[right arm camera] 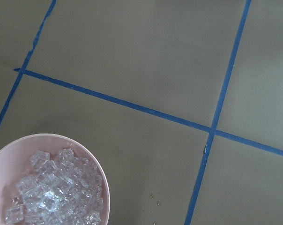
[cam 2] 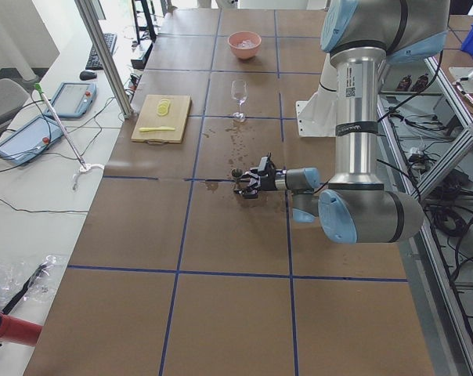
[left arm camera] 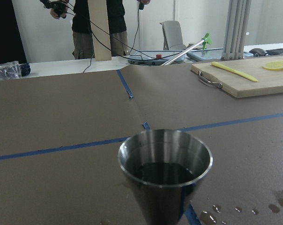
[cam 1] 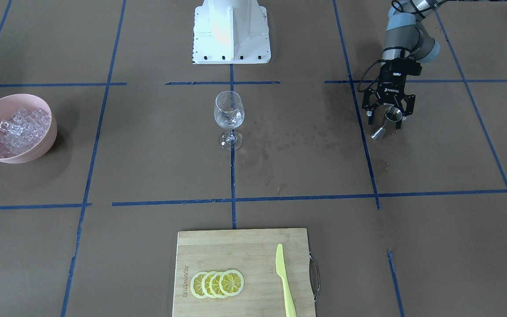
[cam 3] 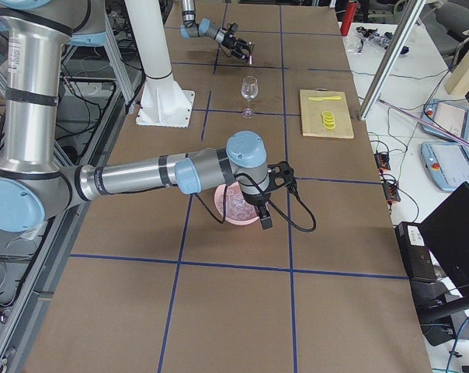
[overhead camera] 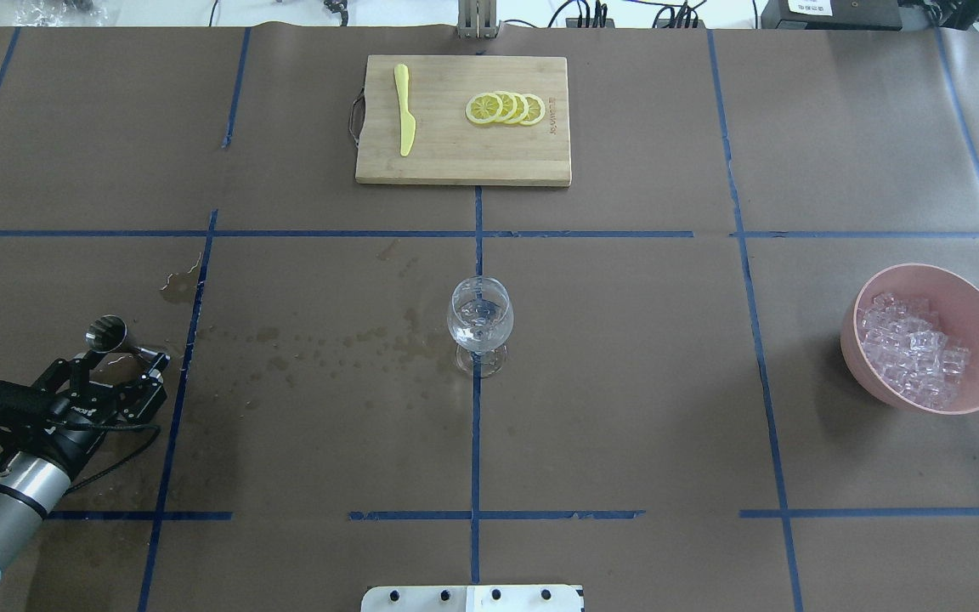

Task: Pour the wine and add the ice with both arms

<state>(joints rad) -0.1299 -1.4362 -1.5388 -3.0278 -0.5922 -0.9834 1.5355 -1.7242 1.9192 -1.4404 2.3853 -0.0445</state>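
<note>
My left gripper (cam 1: pixel 387 116) sits low near the table's (overhead camera: pixel 625 442) left end, fingers spread to either side of an upright steel jigger (cam 1: pixel 379 132); no contact with it is visible. The jigger holds dark liquid. The wine glass (overhead camera: pixel 481 321) stands at the table's centre on a blue tape line (overhead camera: pixel 475 442), well apart from the jigger. The ice (overhead camera: pixel 914 353) lies heaped in a pink bowl (overhead camera: pixel 868 378) near the right end. In the right-end view, my right gripper (cam 3: pixel 264 211) hangs over that bowl; its fingers are spread.
</note>
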